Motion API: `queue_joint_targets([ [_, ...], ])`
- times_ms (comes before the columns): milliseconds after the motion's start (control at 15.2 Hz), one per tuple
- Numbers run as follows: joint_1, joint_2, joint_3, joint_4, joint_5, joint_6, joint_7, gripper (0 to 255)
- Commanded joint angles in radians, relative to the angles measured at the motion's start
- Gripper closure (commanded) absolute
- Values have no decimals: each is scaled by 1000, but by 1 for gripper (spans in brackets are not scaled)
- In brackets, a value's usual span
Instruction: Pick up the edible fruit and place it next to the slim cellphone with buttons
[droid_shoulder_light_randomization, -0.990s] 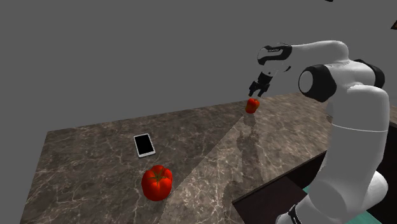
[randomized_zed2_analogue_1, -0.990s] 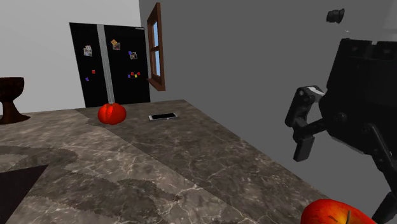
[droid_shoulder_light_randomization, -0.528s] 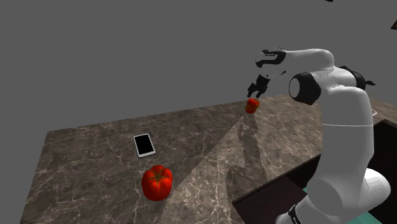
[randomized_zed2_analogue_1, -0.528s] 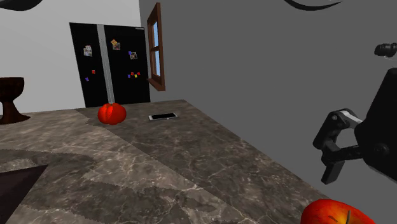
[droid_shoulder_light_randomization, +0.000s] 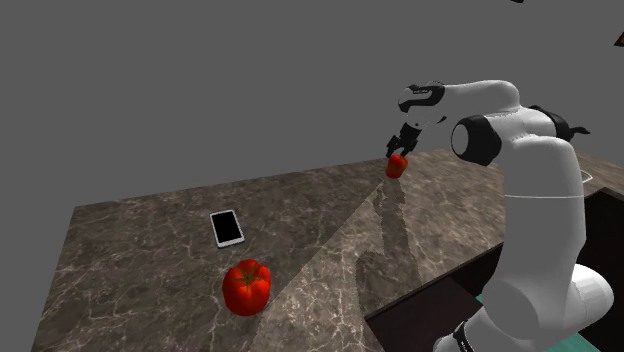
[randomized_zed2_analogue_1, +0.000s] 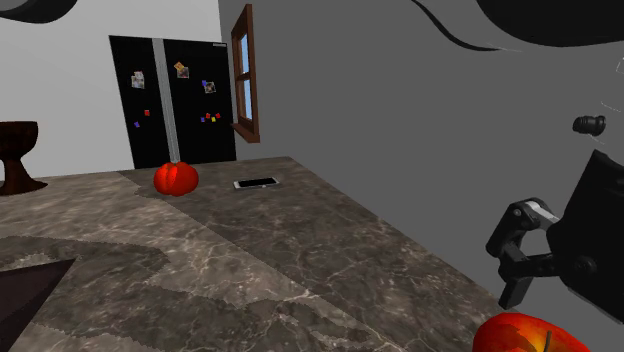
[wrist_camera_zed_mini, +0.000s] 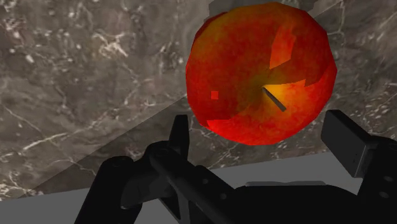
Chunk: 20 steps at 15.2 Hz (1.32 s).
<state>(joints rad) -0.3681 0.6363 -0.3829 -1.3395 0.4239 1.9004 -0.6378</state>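
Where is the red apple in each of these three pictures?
Shoulder view: apple right of centre, just under the black jaws.
Second exterior view: apple in the bottom right corner, partly cut off.
Wrist view: apple just ahead of the open jaws.
Shared landmark: the dark marbled countertop.

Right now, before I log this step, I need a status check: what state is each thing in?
gripper: open, over the apple, not clasping it.
apple: on the counter, stem up, not held.
phone: lying flat, screen up.
tomato: upright on the counter, apart from the phone.
fridge: doors shut.
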Motion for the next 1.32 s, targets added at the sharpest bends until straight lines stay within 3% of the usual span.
queue_joint_targets([
  [0, 0, 0, 0, 0, 0, 1, 0, 0],
  [132, 0, 0, 0, 0, 0, 0, 0, 0],
  [198, 0, 0, 0, 0, 0, 0, 0, 255],
  [792, 0, 0, 0, 0, 0, 1, 0, 255],
  [1254, -5, -20, -7, 61, -13, -77, 21, 255],
])
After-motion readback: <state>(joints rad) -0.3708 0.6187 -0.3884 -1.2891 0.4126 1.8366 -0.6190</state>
